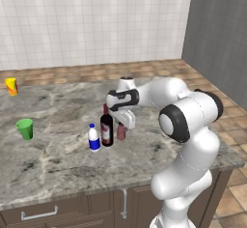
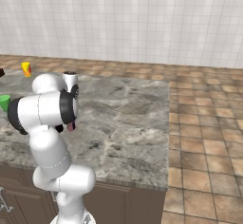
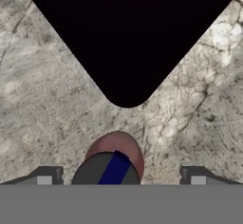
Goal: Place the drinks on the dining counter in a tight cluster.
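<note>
Yellow-orange cup (image 1: 11,86) sits far out to the left of the fingers, at the back edge of the dining counter (image 1: 58,159). Green cup (image 1: 24,128) is also well to the left, nearer the front, apart from everything else.

Then the cluster: white bottle (image 1: 94,137) with blue label and cap stands upright, just beside the wine bottle (image 1: 106,128) on its left side. Wine bottle is upright, red-white label facing the camera, just left of the fingers. Reddish-brown bottle (image 1: 121,131) stands right under the gripper (image 1: 126,121), close against the wine bottle's right; can't tell from the left base view whether the two touch.

Hand view: fingers (image 3: 45,176) spread wide, one tip at each bottom corner, and the squat reddish-brown bottle (image 3: 115,161) sits between them with a dark cap and a blue stripe across it. Clear gap on both sides, so neither pad is on it. Bottle rests on the marbled stone. A large black shape covers the top of that view; can't tell what it is.

Right base view: the arm blocks most of the cluster; a bit of the reddish-brown bottle (image 2: 70,126) shows beside the forearm, green cup (image 2: 4,102) and yellow-orange cup (image 2: 26,69) off to the left.
</note>
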### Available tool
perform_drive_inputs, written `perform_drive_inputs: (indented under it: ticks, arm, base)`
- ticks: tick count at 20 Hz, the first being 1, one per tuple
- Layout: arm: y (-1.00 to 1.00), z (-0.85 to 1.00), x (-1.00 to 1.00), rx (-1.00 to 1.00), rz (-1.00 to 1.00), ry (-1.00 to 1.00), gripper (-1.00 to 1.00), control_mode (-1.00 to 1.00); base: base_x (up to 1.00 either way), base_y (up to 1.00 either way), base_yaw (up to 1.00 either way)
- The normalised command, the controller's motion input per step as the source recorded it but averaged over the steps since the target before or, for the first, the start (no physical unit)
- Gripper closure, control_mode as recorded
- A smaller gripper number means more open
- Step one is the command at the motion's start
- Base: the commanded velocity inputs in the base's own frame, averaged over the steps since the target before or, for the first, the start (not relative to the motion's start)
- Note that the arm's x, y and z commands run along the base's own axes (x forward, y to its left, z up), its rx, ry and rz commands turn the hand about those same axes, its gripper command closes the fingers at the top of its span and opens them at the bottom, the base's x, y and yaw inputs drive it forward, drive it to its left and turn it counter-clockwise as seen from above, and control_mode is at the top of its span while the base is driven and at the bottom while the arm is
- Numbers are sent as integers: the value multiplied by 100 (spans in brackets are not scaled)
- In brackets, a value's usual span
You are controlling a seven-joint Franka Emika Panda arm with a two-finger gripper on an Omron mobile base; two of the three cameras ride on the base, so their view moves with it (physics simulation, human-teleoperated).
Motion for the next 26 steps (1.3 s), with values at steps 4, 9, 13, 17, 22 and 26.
perform_drive_inputs:
  ticks: [4,9,13,17,22,26]
  arm:
    - [-10,36,0,0,0,0,-100,-100]
    - [-6,57,-1,2,0,0,-100,-100]
    - [-17,59,-10,2,0,0,-100,-100]
    - [-28,45,-32,4,-3,0,-100,-100]
    - [-39,17,-69,4,-15,0,-100,-100]
    - [-26,37,-73,0,-22,0,-100,-100]
  base:
    - [0,0,0]
    - [0,0,0]
    - [0,0,0]
    - [0,0,0]
    - [0,0,0]
    - [0,0,0]
